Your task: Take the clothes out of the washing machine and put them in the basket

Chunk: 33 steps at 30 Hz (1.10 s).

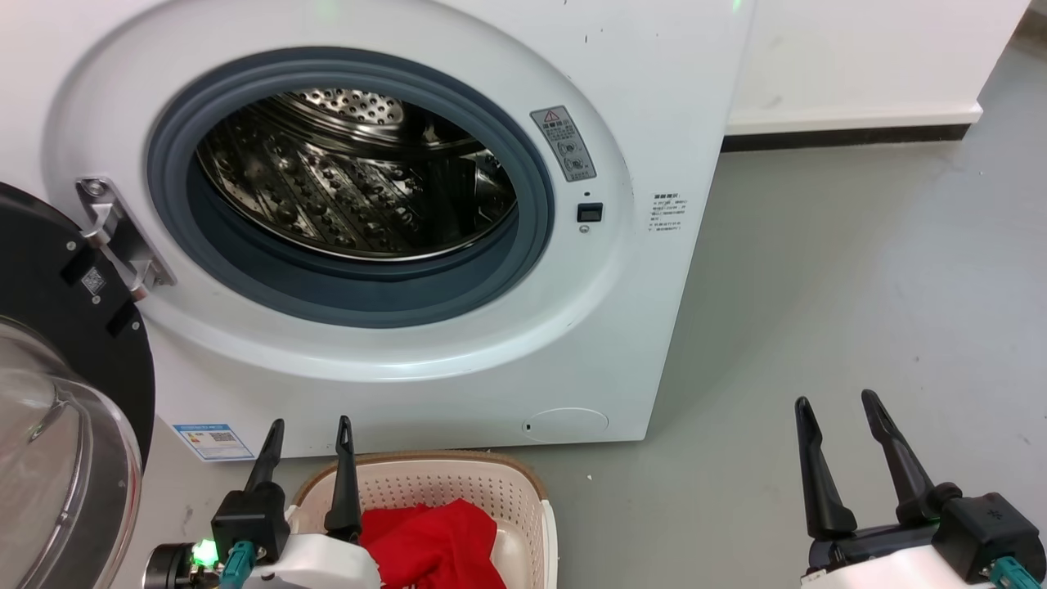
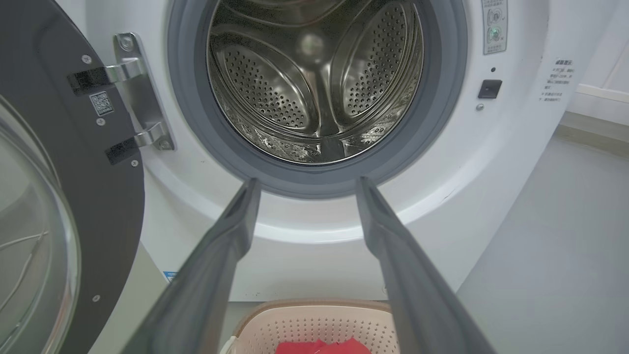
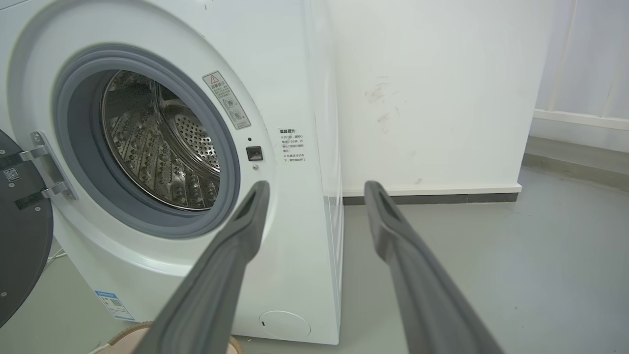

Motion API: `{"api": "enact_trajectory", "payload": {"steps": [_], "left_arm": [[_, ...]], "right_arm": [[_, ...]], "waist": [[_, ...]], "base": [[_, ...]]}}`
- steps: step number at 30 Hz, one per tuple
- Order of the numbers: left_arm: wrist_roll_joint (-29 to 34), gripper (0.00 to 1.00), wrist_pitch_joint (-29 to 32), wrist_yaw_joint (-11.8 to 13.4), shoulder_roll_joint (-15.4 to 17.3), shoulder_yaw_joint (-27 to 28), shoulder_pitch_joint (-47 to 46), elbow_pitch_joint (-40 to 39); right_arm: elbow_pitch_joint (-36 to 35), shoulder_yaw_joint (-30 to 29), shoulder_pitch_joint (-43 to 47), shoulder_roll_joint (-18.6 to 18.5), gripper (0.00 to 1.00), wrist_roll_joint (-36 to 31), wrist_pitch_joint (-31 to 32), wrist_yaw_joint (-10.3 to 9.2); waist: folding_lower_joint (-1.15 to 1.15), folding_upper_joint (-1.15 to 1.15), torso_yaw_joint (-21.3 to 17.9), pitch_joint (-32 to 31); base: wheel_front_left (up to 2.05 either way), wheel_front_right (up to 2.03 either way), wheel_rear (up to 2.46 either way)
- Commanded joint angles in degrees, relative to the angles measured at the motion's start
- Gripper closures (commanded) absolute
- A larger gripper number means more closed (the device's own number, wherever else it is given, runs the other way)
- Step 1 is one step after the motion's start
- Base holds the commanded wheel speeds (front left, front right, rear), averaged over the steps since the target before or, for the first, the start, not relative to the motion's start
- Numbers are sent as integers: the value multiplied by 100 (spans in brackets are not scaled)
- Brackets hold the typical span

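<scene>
As the door point(image 1: 45, 270) of the washer point(image 1: 671, 82) hangs open, we see one red heap of clothes point(image 1: 433, 540) lying in the one basket point(image 1: 458, 483) before it. Our left gripper point(image 1: 311, 420) and right gripper point(image 1: 835, 397) both stand spread, holding nothing.

The head view looks down on the washer point(image 1: 671, 106) and basket point(image 1: 458, 483) from close by. Both wrist views face the drum point(image 2: 268, 86): left squarely, right obliquely.

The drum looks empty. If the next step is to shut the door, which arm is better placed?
Probably the left. The door hangs open at the robot's left, next to the left end effector; the right end effector is over bare floor on the far side.
</scene>
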Motion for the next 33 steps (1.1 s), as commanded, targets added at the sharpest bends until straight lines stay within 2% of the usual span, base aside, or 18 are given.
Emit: {"api": "enact_trajectory", "payload": {"steps": [1,13,33], "left_arm": [[36,0,-14,31,-9,13,107,-135],[152,0,-14,233,-20,-72,561,-1133],[101,0,-14,265,-23,-79,619,-851]], "right_arm": [[21,-23,63,6,0,8,-13,-4],[117,-136,171,6,0,31,-13,-4],[192,-201,198,6,0,-233,-13,-4]], "waist": [[2,0,27,-70],[2,0,30,-272],[2,0,63,-323]], "base": [[0,0,0],[0,0,0],[0,0,0]]}}
